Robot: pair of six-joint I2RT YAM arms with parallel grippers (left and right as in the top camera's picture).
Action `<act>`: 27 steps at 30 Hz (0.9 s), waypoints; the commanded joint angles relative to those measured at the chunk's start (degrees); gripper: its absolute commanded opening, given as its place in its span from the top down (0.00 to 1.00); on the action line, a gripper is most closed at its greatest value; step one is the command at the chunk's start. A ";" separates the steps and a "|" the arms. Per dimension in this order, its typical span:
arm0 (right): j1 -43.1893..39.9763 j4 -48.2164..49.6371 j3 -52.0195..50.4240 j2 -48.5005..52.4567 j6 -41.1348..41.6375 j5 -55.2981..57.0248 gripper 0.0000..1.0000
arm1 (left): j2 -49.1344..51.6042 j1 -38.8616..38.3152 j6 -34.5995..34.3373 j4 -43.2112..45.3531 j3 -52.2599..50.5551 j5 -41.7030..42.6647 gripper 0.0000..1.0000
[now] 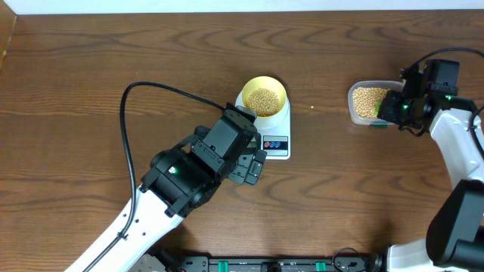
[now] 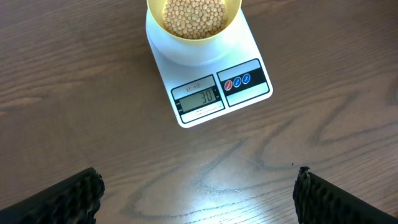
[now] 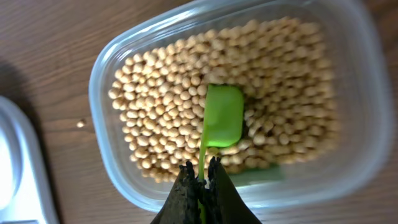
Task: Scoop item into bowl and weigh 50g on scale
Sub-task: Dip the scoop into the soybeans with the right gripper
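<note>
The pale yellow bowl (image 1: pixel 263 95) holds beans (image 1: pixel 263 100) and sits on the white scale (image 1: pixel 277 143). In the left wrist view the bowl (image 2: pixel 193 18) is at the top and the scale (image 2: pixel 214 93) has a lit display. My left gripper (image 2: pixel 198 196) is open and empty above bare table just in front of the scale. My right gripper (image 3: pixel 200 180) is shut on the handle of a green scoop (image 3: pixel 222 115), whose head lies in the beans (image 3: pixel 280 81) inside the clear tub (image 3: pixel 112 56). The tub (image 1: pixel 367 102) is at the right.
One stray bean (image 3: pixel 80 124) lies on the wood left of the tub. A black cable (image 1: pixel 151 87) loops over the table left of the scale. The left arm body (image 1: pixel 204 159) covers the table in front of the scale.
</note>
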 commanded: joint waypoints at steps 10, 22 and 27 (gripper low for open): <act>-2.16 0.11 -0.59 2.27 1.01 -10.78 0.99 | 0.11 0.17 0.74 -0.17 0.66 -0.59 0.00; -11.21 0.02 -0.59 2.27 -0.74 -23.19 0.99 | 0.11 0.17 0.74 -0.17 0.66 -0.59 0.00; -14.21 -0.11 -0.59 2.27 -1.22 -25.62 0.99 | 0.11 0.17 0.74 -0.17 0.66 -0.59 0.00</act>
